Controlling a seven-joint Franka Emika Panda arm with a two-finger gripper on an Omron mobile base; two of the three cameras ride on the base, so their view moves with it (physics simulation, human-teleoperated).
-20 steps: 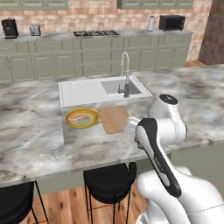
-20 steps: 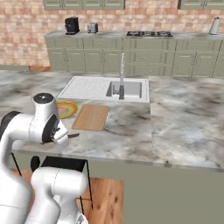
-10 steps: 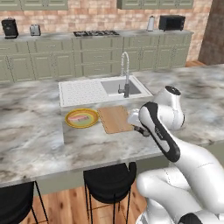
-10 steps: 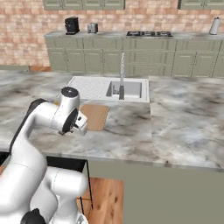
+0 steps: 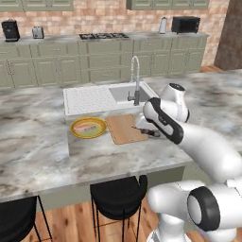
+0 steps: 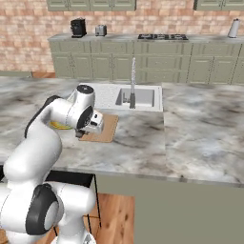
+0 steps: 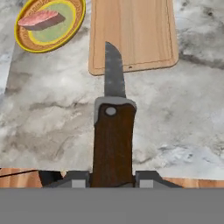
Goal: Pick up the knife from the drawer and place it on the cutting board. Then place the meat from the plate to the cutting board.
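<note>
**Knife held over the counter, tip reaching the board**

Knife [image 7: 113, 127] was squeezed by its brown handle between the two fingers of the gripper [image 7: 113, 179], so the blade pointed out ahead. It hung above the marble counter [image 7: 188, 113], and its tip looked just past the near edge of the board [image 7: 140, 30]. Holding the handle kept the blade free to be laid flat there. Meat [image 7: 40, 19] waited on the plate [image 7: 26, 41], just beside the board, ready for its turn.

Brown-handled knife [image 7: 113, 131], tan cutting board [image 7: 131, 33], yellow-rimmed plate [image 7: 26, 41]
</note>
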